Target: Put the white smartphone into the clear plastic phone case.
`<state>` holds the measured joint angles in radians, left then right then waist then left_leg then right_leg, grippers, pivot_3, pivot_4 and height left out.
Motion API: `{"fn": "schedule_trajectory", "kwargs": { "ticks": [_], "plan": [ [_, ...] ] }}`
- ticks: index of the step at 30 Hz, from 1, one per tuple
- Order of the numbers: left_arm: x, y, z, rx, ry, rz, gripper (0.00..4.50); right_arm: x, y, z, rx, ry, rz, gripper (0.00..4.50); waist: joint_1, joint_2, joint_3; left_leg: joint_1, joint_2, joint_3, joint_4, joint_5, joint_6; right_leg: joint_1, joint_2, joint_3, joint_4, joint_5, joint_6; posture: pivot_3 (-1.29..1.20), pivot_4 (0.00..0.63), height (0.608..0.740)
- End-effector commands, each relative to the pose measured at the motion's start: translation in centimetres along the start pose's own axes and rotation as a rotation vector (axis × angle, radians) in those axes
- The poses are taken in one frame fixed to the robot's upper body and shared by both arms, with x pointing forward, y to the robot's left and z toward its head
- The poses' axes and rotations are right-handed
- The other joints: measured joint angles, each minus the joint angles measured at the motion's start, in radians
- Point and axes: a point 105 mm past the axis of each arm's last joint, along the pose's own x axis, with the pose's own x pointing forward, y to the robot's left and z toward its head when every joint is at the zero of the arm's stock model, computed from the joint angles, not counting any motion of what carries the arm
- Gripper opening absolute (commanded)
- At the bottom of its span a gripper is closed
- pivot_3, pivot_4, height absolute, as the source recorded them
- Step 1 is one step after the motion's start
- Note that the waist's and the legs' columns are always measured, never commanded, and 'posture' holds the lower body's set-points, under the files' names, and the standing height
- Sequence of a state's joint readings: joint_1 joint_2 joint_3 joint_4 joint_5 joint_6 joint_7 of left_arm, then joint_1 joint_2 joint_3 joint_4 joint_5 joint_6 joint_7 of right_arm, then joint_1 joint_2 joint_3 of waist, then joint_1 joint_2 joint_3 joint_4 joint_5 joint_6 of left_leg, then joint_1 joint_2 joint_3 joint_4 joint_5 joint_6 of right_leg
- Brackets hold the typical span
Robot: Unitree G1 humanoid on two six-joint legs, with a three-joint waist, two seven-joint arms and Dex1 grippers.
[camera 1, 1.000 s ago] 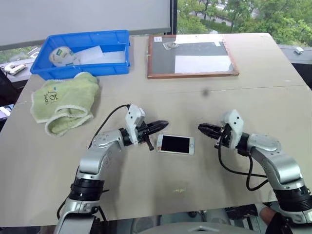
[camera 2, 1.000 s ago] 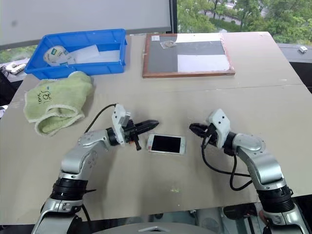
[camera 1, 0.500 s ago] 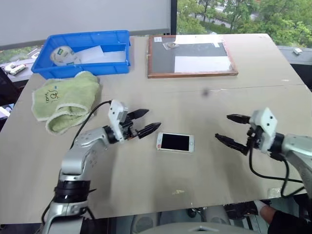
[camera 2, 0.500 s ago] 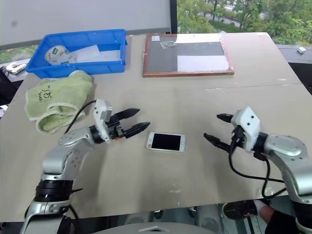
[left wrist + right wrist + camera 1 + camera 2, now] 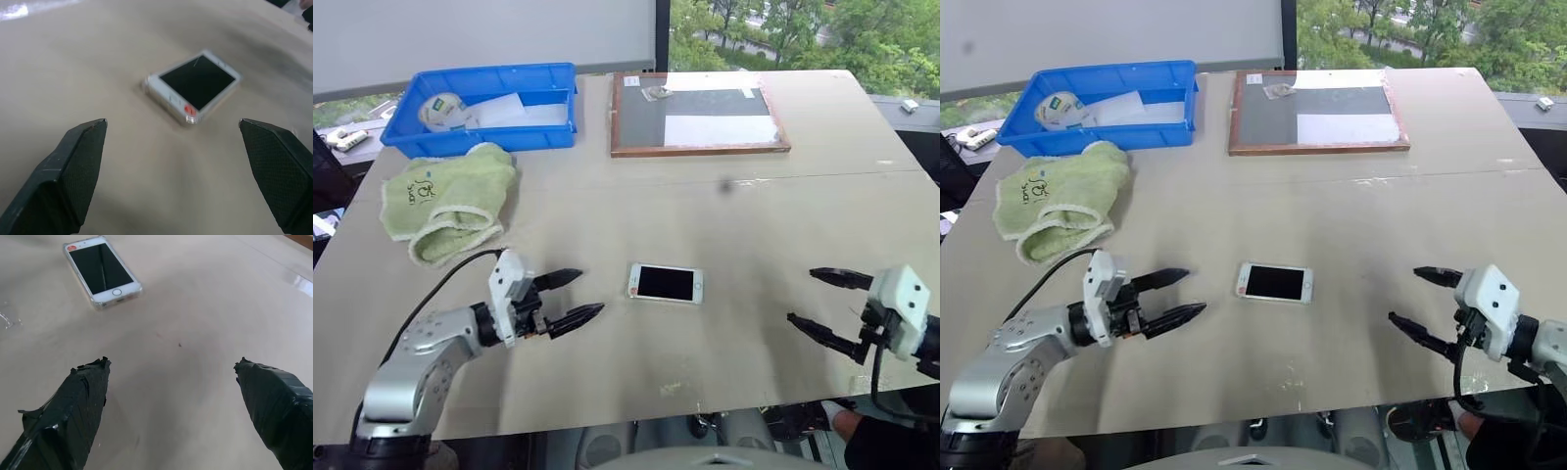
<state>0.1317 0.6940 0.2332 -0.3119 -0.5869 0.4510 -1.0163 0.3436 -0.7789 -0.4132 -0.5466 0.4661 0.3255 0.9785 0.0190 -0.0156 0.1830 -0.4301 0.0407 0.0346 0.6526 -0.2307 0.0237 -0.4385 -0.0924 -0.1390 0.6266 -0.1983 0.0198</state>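
The white smartphone [image 5: 666,284] lies flat, screen up, in the middle of the table. A thin transparent rim, the clear plastic phone case [image 5: 117,299], hugs its edges in both wrist views. My left gripper [image 5: 590,292] hovers low over the table to the phone's left, open, with nothing between its fingers. My right gripper [image 5: 801,296] is farther off to the phone's right, near the table's front edge, also open and empty. Both point inward at the phone [image 5: 195,85].
A folded green towel [image 5: 450,201] lies at the left. Behind it stands a blue bin [image 5: 480,137] holding a tape roll and paper. A wood-framed dark board [image 5: 700,108] lies at the back. The table's front edge runs just below both grippers.
Both grippers went from shut beside the phone to wide open and drew apart, the left going left, the right going right, both toward the table's front edge. The phone stayed put.
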Motion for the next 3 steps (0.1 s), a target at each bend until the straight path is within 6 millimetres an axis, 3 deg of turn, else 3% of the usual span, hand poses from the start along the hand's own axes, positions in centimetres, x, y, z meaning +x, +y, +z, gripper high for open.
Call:
{"fn": "schedule_trajectory", "kwargs": {
  "ticks": [1, 3],
  "plan": [
    [-0.38, 0.61, 1.68, 0.040, -0.048, 0.056, 4.47, -0.72, -0.23, 0.80, -0.034, -0.043, -0.038, 4.50, 0.002, 0.000, 0.000, 0.000, 0.000, -0.001, 0.001, 0.000, 0.000, 0.000, 0.002, 0.002, 0.000, 0.000, 0.000, 0.00, 0.150, 0.740],
    [-0.41, 1.05, 2.04, 0.031, -0.058, 0.074, 4.47, -0.84, 0.00, 0.79, -0.021, -0.057, -0.046, 4.50, 0.005, 0.000, 0.000, 0.000, 0.000, -0.002, 0.001, 0.000, 0.000, 0.001, 0.005, 0.004, 0.000, 0.000, 0.000, 0.00, 0.150, 0.740]
  ]
}}
